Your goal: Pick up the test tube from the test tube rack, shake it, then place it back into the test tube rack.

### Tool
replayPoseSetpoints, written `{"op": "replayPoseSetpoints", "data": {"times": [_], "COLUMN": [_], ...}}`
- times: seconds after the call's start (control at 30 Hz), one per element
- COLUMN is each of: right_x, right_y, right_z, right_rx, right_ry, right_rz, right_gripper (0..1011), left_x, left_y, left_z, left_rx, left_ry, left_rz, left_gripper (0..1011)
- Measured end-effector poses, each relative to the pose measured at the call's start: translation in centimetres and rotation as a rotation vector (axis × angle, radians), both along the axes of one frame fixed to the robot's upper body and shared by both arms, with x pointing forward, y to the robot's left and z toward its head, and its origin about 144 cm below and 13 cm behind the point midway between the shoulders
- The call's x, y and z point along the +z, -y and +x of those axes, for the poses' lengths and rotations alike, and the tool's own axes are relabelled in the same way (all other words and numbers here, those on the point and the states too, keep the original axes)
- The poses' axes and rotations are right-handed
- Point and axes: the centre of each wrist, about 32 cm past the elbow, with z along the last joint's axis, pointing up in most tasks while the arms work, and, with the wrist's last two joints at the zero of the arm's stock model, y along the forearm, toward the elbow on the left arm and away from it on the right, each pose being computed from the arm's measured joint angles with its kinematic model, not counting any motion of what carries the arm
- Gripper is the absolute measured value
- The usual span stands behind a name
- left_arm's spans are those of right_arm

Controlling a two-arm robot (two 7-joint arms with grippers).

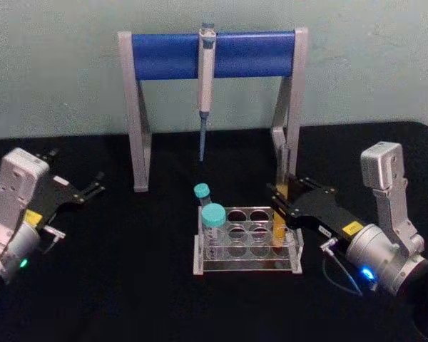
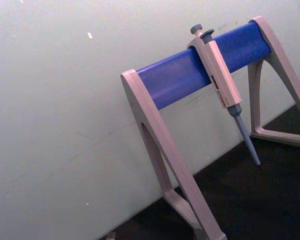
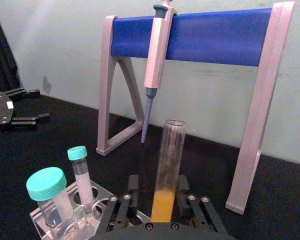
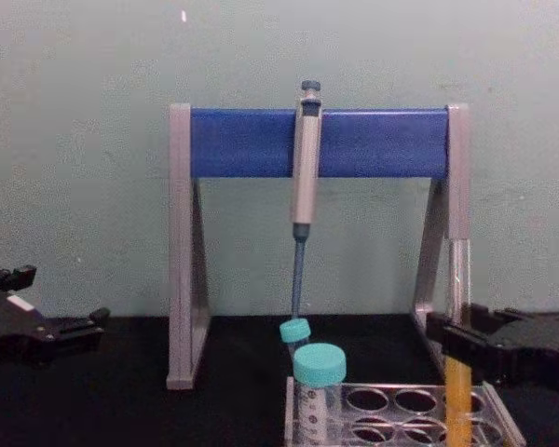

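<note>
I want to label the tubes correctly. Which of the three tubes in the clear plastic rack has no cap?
The tall thin glass test tube with orange-yellow liquid, standing between the right gripper's fingers at the rack's right end. The two shorter tubes on the left carry teal caps.

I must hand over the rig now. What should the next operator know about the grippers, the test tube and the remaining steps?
Right gripper: at the right end of the test tube rack, fingers on both sides of the test tube; they are opening to let it go.
Left gripper: parked open at the table's left, holding nothing.
Test tube: upright, orange-yellow liquid in its lower part, bottom still in the rack.
Done: grip, lift, shake, return to rack.
Left: finish letting go, move the gripper clear.
</note>
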Motion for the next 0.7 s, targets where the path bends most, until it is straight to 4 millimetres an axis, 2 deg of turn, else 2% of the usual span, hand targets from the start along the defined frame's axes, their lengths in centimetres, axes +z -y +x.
{"op": "replayPoseSetpoints", "data": {"times": [0.03, 0.1, 0.13, 0.57, 0.63, 0.7], "right_x": [0.01, 0.01, 0.01, 0.05, 0.04, 0.04], "right_y": [0.0, 0.01, 0.01, 0.01, 0.01, 0.01], "right_z": [0.0, 0.0, 0.0, 0.0, 0.0, 0.0], "right_rx": [0.0, 0.0, 0.0, 0.0, 0.0, 0.0], "right_ry": [0.0, 0.001, 0.001, 0.003, 0.002, 0.003], "right_rz": [0.0, 0.0, 0.001, 0.002, 0.003, 0.003], "right_gripper": [487, 528, 588, 954, 1000, 1000], "left_x": [0.0, 0.0, 0.0, 0.0, 0.0, 0.0], "left_y": [0.0, 0.0, 0.0, 0.0, 0.0, 0.0], "left_z": [0.0, 0.0, 0.0, 0.0, 0.0, 0.0], "left_rx": [0.0, 0.0, 0.0, 0.0, 0.0, 0.0], "left_ry": [0.0, 0.0, 0.0, 0.0, 0.0, 0.0], "left_rz": [0.0, 0.0, 0.0, 0.0, 0.0, 0.0], "left_gripper": [1001, 1001, 1001, 1002, 1001, 1001]}}
